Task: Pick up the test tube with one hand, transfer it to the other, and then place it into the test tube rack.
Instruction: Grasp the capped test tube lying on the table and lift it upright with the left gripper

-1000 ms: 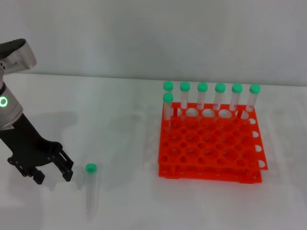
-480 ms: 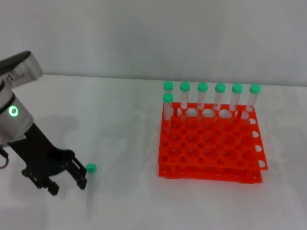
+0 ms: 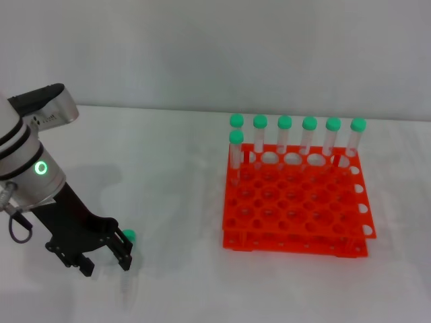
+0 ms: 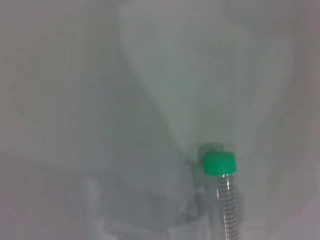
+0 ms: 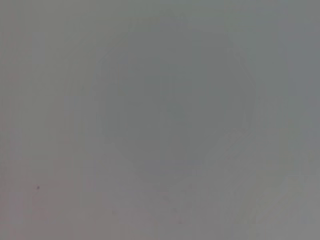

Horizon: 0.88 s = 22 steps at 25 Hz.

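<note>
left gripper beside the lying test tube

fingers spread, holding nothing, hovering at the tube's nine o'clock by its green cap; tube flat on the white table, test tube rack well apart at three o'clock.

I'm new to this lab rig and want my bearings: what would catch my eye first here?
The bright orange-red test tube rack on the table's right half, with seven green-capped tubes standing along its far edge. Then the left pincer, open, low at the near left beside a loose test tube lying on the table. The right pincer is out of view.
</note>
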Available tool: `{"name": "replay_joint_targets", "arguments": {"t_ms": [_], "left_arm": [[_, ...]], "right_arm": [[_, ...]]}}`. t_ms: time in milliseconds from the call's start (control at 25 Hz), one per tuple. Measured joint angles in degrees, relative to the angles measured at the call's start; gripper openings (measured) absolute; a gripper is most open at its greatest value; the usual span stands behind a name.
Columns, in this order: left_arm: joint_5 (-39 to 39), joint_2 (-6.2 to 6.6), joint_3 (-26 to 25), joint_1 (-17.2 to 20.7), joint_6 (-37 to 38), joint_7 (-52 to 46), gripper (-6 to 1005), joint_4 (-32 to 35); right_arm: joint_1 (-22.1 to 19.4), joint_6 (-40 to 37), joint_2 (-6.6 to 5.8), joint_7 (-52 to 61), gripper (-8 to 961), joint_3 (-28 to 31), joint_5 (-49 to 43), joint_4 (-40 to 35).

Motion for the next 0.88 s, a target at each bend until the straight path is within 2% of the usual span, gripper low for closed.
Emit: {"name": "replay_joint_targets", "arguments": {"t_ms": [480, 880], "left_arm": [[0.0, -0.78, 1.0, -1.7, -1.5, 0.1, 676, -2.1], [0.0, -1.67, 1.5, -3.1, -2.1, 0.1, 589, -4.3]], "right_arm": [[0.3, 0.0, -0.36, 0.0, 841, -0.6, 0.0, 0.4], [0.5, 0.0, -0.59, 0.0, 840, -0.6, 0.0, 0.4]]}}
